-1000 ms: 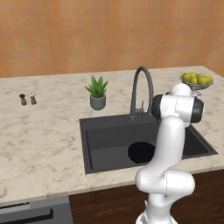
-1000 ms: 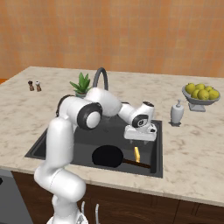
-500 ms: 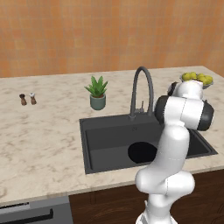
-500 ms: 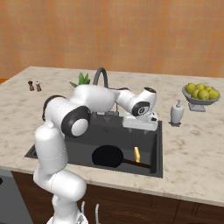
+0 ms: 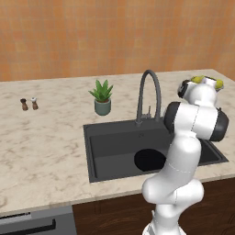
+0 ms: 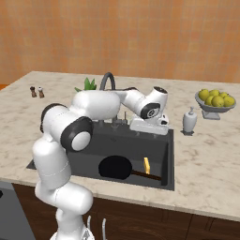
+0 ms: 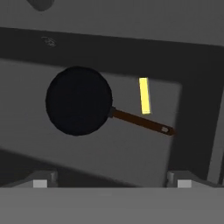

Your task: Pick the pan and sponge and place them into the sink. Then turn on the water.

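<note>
A: Pan (image 6: 115, 167) first — where is it?
B: Flat on the floor of the sink (image 6: 89, 157), by the back wall, its brown handle (image 6: 146, 176) running toward the front right corner.
A: And the sponge (image 6: 146, 165)?
B: Just right of the pan, on edge, close beside the handle.
A: The gripper (image 6: 149, 126)?
B: Above the sink's back right corner, fingers (image 7: 42, 181) spread wide, holding nothing, beside the faucet (image 5: 148, 94).

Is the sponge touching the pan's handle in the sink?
Apart. The hand view shows dark basin floor between the yellow sponge and the brown handle of the pan, inside the sink.
</note>
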Available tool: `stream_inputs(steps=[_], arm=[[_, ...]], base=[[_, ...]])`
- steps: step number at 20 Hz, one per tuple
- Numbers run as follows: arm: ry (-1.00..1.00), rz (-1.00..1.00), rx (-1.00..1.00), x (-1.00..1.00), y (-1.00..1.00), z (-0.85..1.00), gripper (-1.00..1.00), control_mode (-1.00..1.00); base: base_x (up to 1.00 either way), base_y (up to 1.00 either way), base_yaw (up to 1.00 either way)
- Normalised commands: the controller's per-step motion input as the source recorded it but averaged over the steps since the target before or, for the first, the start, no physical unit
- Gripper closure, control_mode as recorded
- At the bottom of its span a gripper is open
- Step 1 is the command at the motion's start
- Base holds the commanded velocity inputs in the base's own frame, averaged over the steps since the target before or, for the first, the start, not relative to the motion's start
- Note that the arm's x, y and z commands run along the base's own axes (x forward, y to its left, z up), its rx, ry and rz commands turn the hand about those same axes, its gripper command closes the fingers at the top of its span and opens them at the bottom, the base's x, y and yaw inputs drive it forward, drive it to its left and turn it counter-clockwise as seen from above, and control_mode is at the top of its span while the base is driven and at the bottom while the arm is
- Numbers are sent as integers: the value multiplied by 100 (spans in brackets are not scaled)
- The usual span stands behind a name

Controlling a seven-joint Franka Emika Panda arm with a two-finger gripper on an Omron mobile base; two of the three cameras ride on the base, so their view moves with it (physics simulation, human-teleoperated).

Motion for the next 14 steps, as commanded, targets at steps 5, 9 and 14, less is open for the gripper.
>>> stream_inputs(steps=[5,9,14], arm=[[-20,-10,15,0,37,0,-100,-100],[-30,-16,21,6,49,0,-100,-100],[-15,-15,18,10,29,0,-100,-100]], base=[[0,0,0],[0,0,0],[0,0,0]])
